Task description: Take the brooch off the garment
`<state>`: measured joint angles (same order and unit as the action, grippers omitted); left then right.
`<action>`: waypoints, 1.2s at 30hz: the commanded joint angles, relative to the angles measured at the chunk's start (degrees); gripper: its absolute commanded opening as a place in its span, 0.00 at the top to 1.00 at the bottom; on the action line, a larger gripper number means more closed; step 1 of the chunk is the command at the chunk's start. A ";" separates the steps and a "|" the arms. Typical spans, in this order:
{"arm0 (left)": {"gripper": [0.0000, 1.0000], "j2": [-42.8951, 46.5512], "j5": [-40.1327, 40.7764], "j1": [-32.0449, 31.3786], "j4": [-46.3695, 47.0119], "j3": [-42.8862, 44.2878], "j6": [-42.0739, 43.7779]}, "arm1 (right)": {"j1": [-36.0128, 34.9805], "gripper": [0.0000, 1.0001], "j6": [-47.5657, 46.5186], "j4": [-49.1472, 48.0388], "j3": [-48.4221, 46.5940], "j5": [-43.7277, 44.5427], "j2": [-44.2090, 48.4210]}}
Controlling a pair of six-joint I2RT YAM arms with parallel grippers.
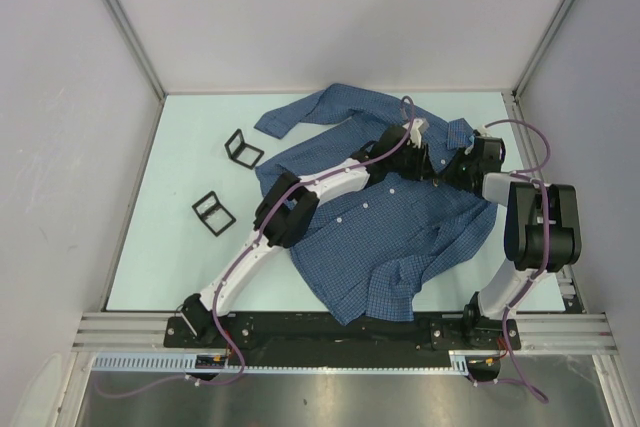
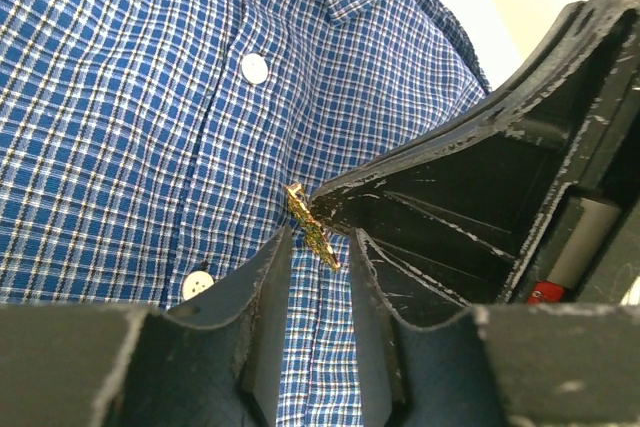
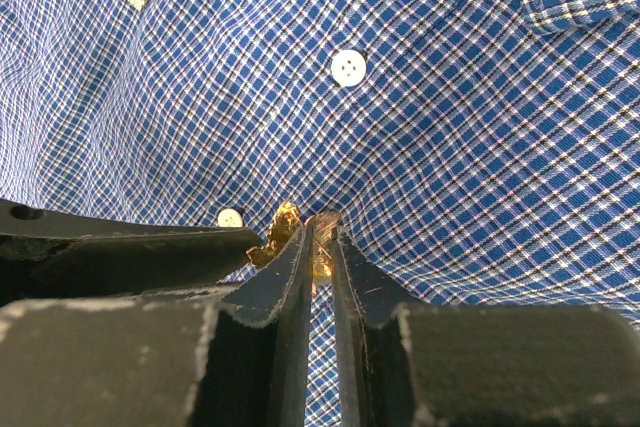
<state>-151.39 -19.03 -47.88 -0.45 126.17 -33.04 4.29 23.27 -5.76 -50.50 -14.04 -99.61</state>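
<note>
brooch (image 3: 283, 230) in right end effector (image 3: 321, 232), on garment (image 3: 450, 147)

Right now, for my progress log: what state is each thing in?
Blue fine-checked button-up shirt: spread rumpled on the pale table, front buttoned.
Small gold metal brooch: against the shirt front, between both claws.
Right claw: shut on the brooch.
Left claw: open, straddling the brooch.
Two black rectangular frames: lying on the table, clear of the shirt.

One view looks steeply down from beyond the desk's (image 1: 180, 237) near edge; both wrist views, close, apparently share the brooch (image 2: 312, 230).
</note>
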 commanded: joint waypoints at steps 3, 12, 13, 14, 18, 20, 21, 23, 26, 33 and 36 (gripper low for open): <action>0.69 -0.66 0.04 -0.37 0.89 2.94 -0.62 | -0.17 0.84 0.29 1.62 -1.97 3.04 1.70; 0.82 -0.40 0.04 -0.37 0.80 2.94 -0.71 | 0.10 0.87 1.17 1.89 -1.88 4.81 2.75; 0.84 -0.31 0.13 -0.37 0.80 2.94 -0.80 | 0.01 0.88 0.91 1.72 -1.80 5.08 2.93; 0.84 -0.31 0.04 -0.37 0.89 2.94 -0.80 | -0.08 0.88 0.82 1.72 -1.79 5.25 3.02; 0.87 -0.31 0.39 -0.37 0.89 2.94 -1.06 | -0.16 0.92 0.55 -0.04 -1.88 5.00 2.76; 0.89 -0.31 0.57 -0.37 0.89 2.94 -1.24 | -0.69 0.95 0.64 -0.48 -2.06 5.08 1.88; 0.89 -0.22 0.74 -0.37 0.89 2.94 -1.24 | -0.87 0.95 0.64 -0.31 -2.23 5.51 1.53; 0.95 -0.13 1.45 -0.37 -1.04 2.94 -1.50 | -1.22 0.98 0.46 0.13 -2.67 5.95 0.91; 1.00 0.13 2.06 -0.37 -1.31 2.94 -1.94 | -1.92 1.00 0.29 0.22 -2.85 7.01 0.65; 0.99 0.40 3.29 -0.46 -2.19 3.03 -3.09 | -3.15 1.00 -0.33 1.01 -3.38 8.59 0.65; 1.00 0.57 3.64 -0.55 -2.28 3.12 -3.52 | -3.50 1.00 -0.24 1.28 -3.73 8.86 0.30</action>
<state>-151.76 -16.62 -47.88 -2.07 126.26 -35.22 1.67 23.55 -3.92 -51.99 -6.37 -98.80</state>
